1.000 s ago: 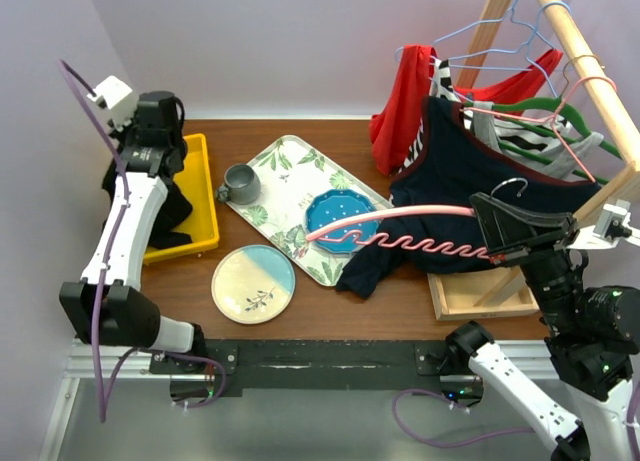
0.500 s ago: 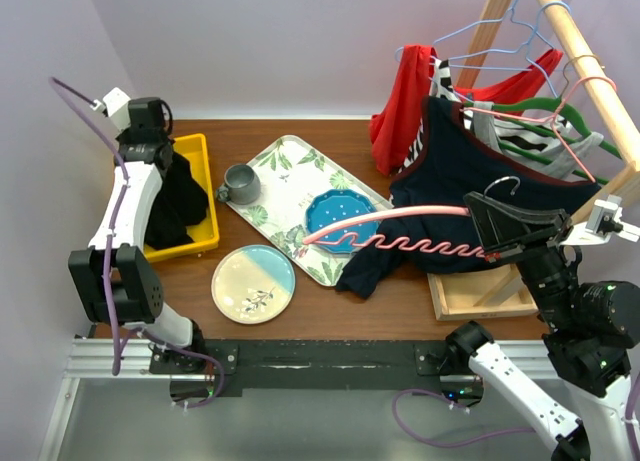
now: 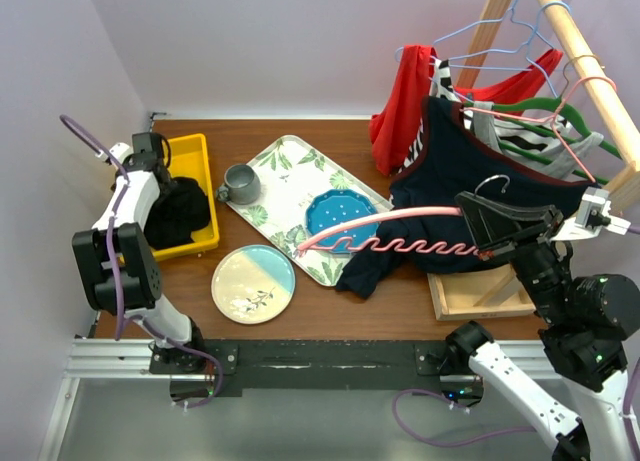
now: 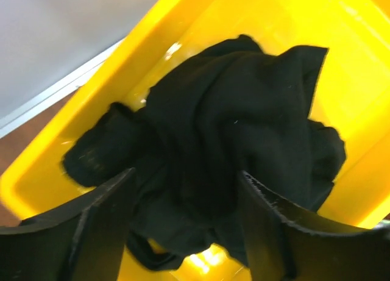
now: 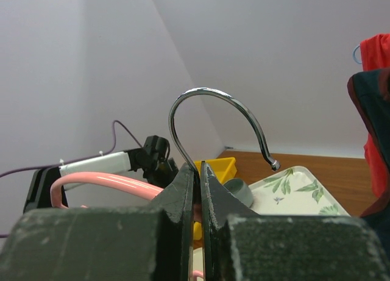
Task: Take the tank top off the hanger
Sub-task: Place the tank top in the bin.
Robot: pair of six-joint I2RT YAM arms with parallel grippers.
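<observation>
- Step in hand: I judge the removal itself done; the black tank top (image 3: pixel 180 213) lies bunched in the yellow bin (image 3: pixel 203 186) at the table's left, well apart from the pink hanger (image 3: pixel 400 218), which carries no cloth
- Left gripper (image 4: pixel 183 183): fingers spread apart over the heap, nothing between them
- Right gripper (image 5: pixel 198 171): clamped on the stem of the hanger's chrome hook (image 5: pixel 204 90), with the hanger held out roughly level above the tray (image 3: pixel 280 181) and the navy garment (image 3: pixel 450 171)
- Next move, in my judgement: lift the left arm straight up out of the bin without snagging cloth on a fingertip; the bare hanger then needs a resting place, and the crowded rack (image 3: pixel 592 71) leaves little room for its hook
- Left wrist view alone shows the parted jaws; in the top view those fingers are too small to read
- Right wrist view alone shows the pinch on the hook; the top view alone shows the hanger's wavy lower bar bare
</observation>
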